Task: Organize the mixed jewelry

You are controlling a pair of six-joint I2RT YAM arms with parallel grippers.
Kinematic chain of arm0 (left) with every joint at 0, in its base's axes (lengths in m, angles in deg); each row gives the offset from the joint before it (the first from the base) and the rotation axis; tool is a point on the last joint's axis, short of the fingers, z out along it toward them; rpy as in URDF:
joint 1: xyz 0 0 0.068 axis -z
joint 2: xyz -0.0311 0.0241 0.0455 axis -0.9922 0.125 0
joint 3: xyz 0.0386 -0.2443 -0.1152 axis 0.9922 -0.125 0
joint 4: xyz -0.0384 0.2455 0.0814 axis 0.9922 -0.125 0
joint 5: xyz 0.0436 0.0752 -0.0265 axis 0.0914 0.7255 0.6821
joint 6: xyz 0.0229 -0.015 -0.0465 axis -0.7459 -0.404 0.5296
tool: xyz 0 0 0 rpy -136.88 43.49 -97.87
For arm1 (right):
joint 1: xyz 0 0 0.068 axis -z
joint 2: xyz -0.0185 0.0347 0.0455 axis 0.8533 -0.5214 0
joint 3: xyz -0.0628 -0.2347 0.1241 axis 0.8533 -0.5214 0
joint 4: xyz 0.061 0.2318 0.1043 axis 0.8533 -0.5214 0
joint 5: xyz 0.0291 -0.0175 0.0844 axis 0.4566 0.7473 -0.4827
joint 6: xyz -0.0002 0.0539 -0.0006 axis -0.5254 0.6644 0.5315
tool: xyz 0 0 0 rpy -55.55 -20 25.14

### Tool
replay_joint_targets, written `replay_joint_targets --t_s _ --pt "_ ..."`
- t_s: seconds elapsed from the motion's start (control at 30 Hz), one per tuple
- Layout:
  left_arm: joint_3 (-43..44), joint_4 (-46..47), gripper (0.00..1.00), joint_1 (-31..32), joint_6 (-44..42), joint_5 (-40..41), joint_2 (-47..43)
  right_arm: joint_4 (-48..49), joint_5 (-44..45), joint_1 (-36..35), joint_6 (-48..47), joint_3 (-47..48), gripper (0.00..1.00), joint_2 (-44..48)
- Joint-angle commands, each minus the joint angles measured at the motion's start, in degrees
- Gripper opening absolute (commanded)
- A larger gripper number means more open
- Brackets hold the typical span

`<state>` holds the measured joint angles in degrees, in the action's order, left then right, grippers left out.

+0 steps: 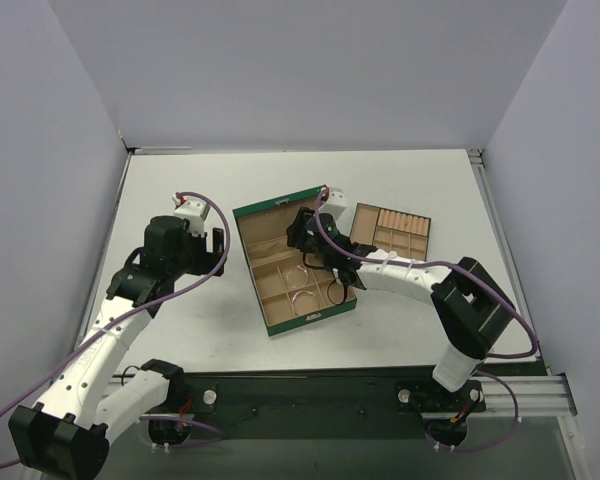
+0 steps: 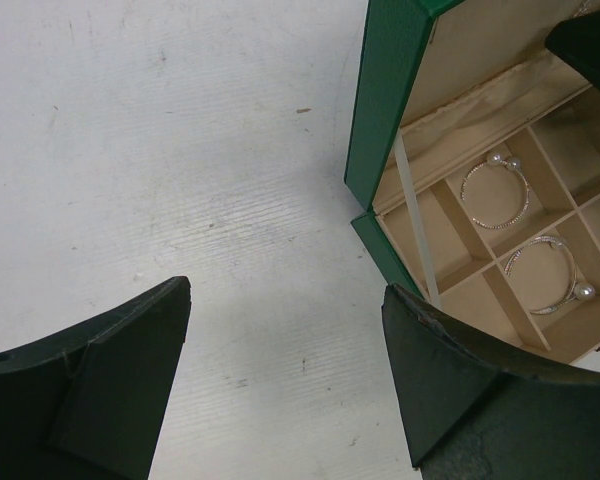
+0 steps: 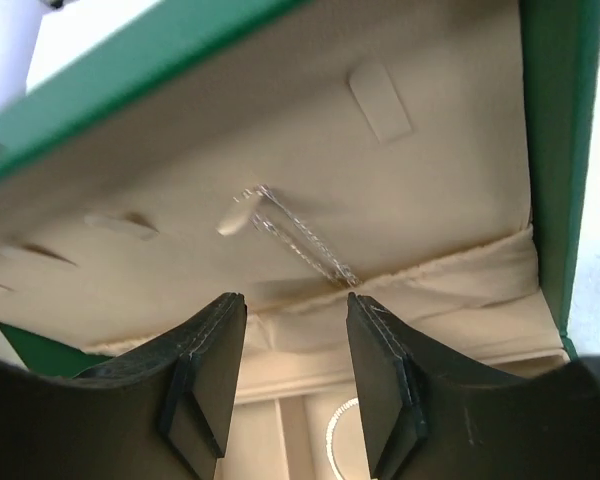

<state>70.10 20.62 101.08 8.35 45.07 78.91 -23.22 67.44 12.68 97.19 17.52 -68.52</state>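
The green box [image 1: 278,322] lies open mid-table with its lid [image 3: 280,130] leaning back. A fine pale chain [image 3: 302,240] hangs on the lid's tan lining from a small tab down to the pocket seam. My right gripper [image 3: 295,300] points at the lining just below the chain, jaws open with nothing between them. In the top view this right gripper [image 1: 300,230] is over the back of the box. Two silvery hoops [image 2: 495,190] [image 2: 552,277] with pearl ends lie in separate compartments. My left gripper [image 2: 288,290] is wide open over bare table, left of the box.
A small green tray [image 1: 390,230] with tan ring rolls sits to the right of the box, under my right arm. The box's green side wall [image 2: 380,110] stands close to my left gripper's right finger [image 2: 450,370]. Grey walls enclose the table.
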Motion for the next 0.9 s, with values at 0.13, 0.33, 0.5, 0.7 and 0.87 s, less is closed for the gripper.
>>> replay_joint_targets --t_s 0.13,0.33,0.5,0.7,0.87 --pt "0.27 1.82 0.87 -0.42 -0.72 0.28 -1.01 6.42 9.71 -1.31 2.06 1.08 0.45 -1.71" --pt "0.27 1.91 0.87 -0.42 -0.72 0.28 -0.92 5.54 9.98 -1.66 3.12 0.64 0.42 -1.88" --pt "0.27 1.91 0.87 -0.42 -0.72 0.28 -0.92 4.14 10.85 -1.66 3.47 1.16 0.38 -2.41" --pt "0.36 1.91 0.87 -0.42 -0.72 0.28 -0.92 2.38 10.68 -1.66 4.26 1.08 0.35 -2.32" --pt "0.27 1.82 0.87 -0.42 -0.72 0.37 -0.83 0.88 10.76 -1.66 4.78 1.34 0.34 -2.50"
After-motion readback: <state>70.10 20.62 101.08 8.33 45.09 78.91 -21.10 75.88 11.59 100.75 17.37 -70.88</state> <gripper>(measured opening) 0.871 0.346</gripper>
